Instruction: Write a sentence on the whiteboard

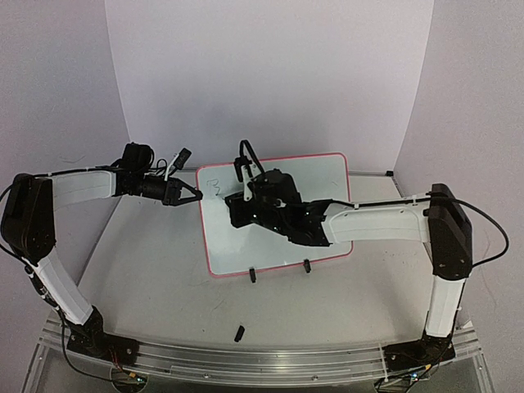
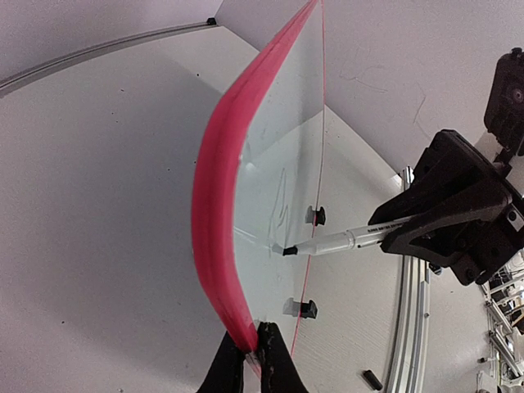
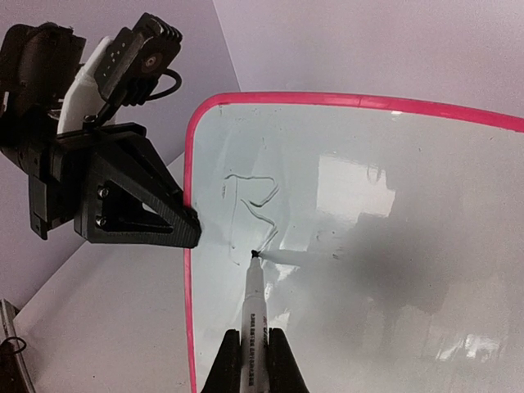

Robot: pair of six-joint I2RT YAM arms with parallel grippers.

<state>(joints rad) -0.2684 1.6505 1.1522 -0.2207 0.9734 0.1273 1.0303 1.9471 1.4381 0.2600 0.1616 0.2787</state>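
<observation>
Whiteboard (image 1: 225, 237) is standing mid-table, resting its near edge on two black clip feet (image 1: 252, 275), with the glossy face turning toward the arms and a red-pink frame running all round. How steeply it is leaning, cannot tell.

Sentence (image 3: 250, 205) is only just starting: a few thin dark strokes are showing near the board's far-left corner, possibly the first letter, not readable for sure.

Marker (image 3: 254, 303), white-barrelled, is pointing its black tip at the lower end of those strokes and touching the board there.

Right gripper (image 3: 254, 354) is reaching in over the board from the right, its jaws sitting narrow and pinching the marker's barrel.

Left gripper (image 2: 250, 356) is coming in from the left, its jaws clamping tight on the frame at the board's left edge.

Small black piece (image 1: 239, 332) is lying on the table (image 1: 147, 270) on the near side, well apart from the board, between the two arm bases.
</observation>
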